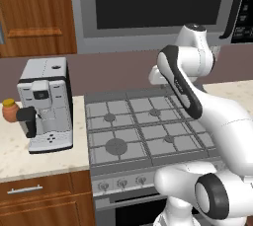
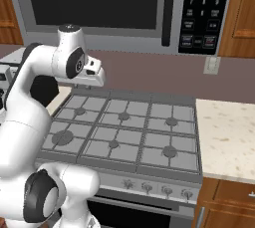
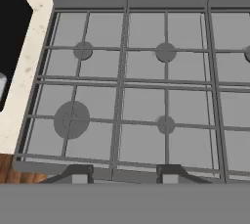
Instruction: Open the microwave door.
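Well above and behind the gripper (image 3: 124,175), whose tips sit narrow and empty over the stove (image 3: 132,86), the microwave door (image 2: 94,3) is shut, facing the room; its handle (image 2: 169,8) runs upright at its right edge; the approach has barely begun; next, lift toward that handle.

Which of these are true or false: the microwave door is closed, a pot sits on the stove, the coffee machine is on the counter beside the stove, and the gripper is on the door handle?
1. The microwave door is closed. True.
2. A pot sits on the stove. False: the grates are bare.
3. The coffee machine stands on the counter beside the stove. True.
4. The gripper is on the handle. False: it hangs above the stove, pointing down at the burners, holding nothing.
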